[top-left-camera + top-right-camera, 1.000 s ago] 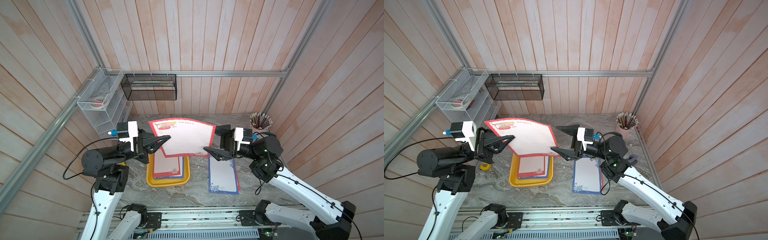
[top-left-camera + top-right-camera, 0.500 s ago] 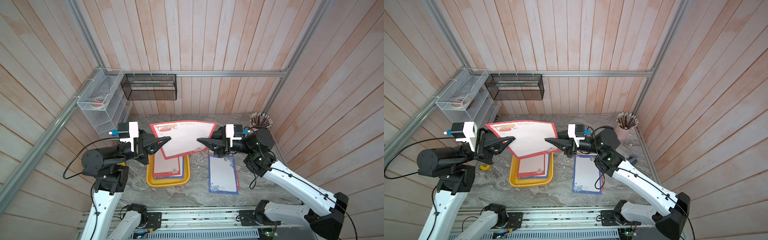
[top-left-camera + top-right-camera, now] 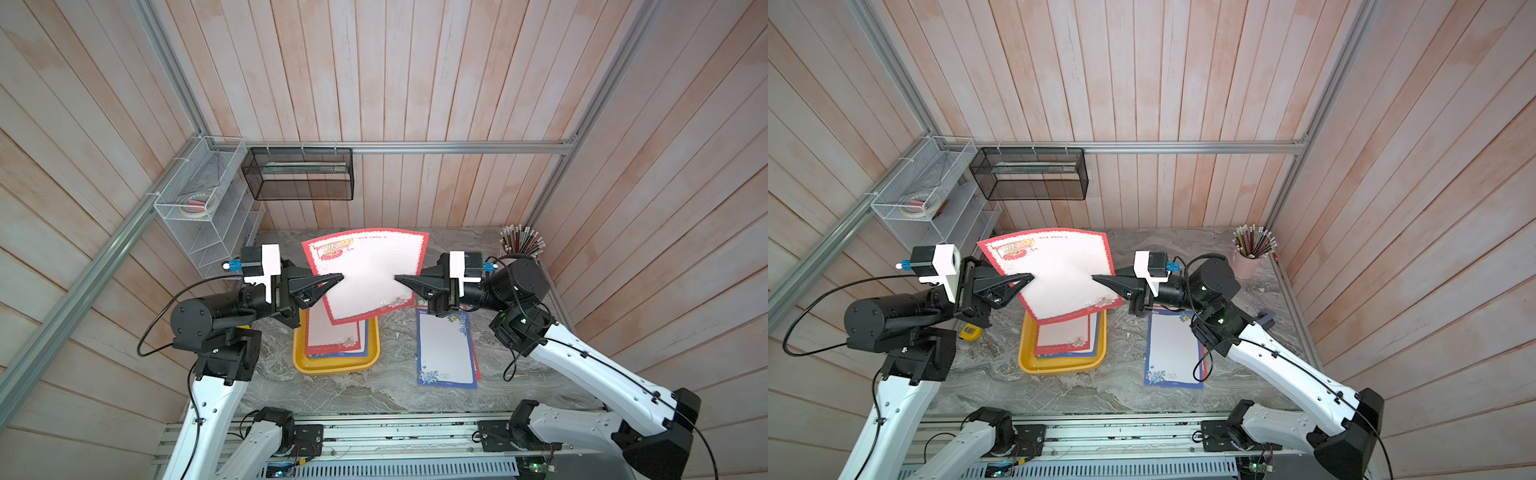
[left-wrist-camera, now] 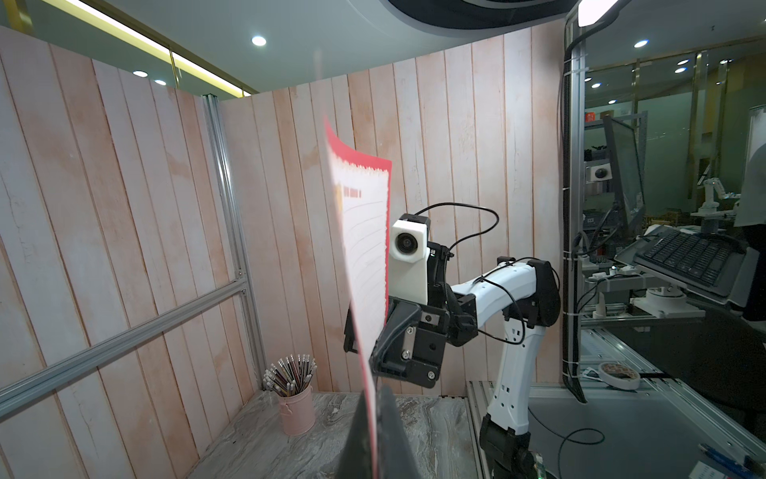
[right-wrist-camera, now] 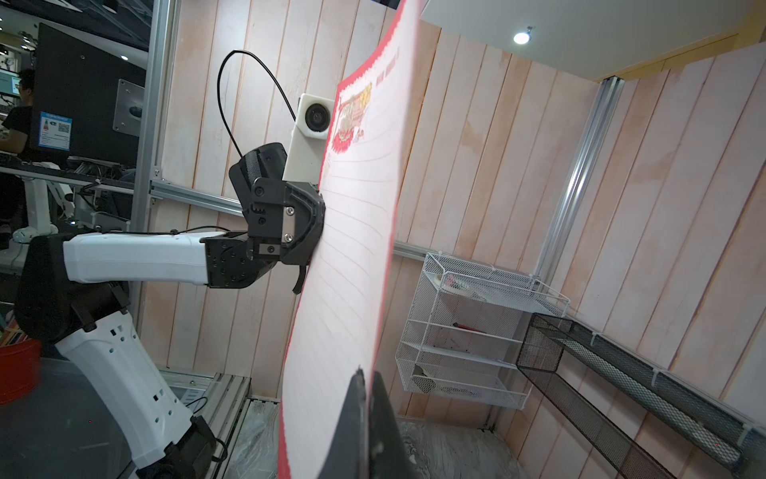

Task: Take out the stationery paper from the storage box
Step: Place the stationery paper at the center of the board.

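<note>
Up above the storage box (image 3: 336, 366), a red-bordered sheet (image 3: 368, 266) of the stationery paper was hanging in mid-air, bowed a bit, with both arms clamped onto it. The left gripper (image 3: 340, 276) was pinched tight on one side edge and the right gripper (image 3: 396, 277) on the opposite edge. More sheets (image 3: 332, 336) sat stacked in the yellow box, and a blue-bordered sheet (image 3: 445, 353) lay flat on the marble table (image 3: 395, 386) just beside the box, on the right arm's side.

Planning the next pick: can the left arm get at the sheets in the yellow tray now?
Probably not yet: the left hand and right hand both grip the red-bordered sheet, which hangs over the tray.
</note>
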